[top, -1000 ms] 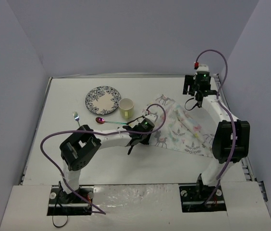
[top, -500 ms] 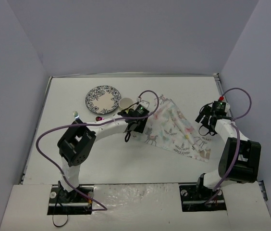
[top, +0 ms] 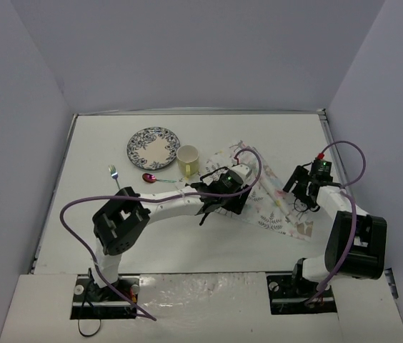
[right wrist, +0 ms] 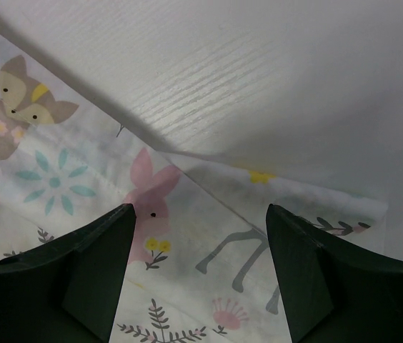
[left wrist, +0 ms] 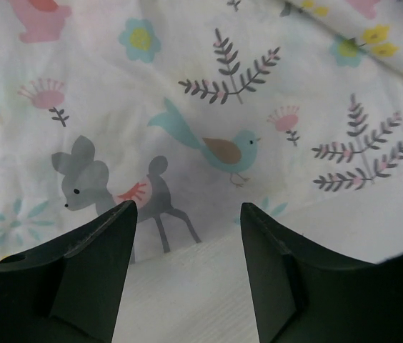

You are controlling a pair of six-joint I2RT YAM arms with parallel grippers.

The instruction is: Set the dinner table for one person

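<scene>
Left gripper [left wrist: 186,214] with jaws apart, low over the near edge of the pastel animal-print fabric cloth [top: 269,196], arm stretched rightward, right gripper [right wrist: 200,214] likewise spread over its right edge, elbow folded, cloth lying on the large flat white dinner table [top: 259,136]

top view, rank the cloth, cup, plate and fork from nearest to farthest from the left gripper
1. cloth, its edge right at the left gripper
2. cup, just beyond, slightly left
3. plate, farther back and left
4. fork, far left

On the table [top: 94,143]: plate [top: 153,148], cup [top: 188,160], cloth [top: 273,204] (left to right).
</scene>
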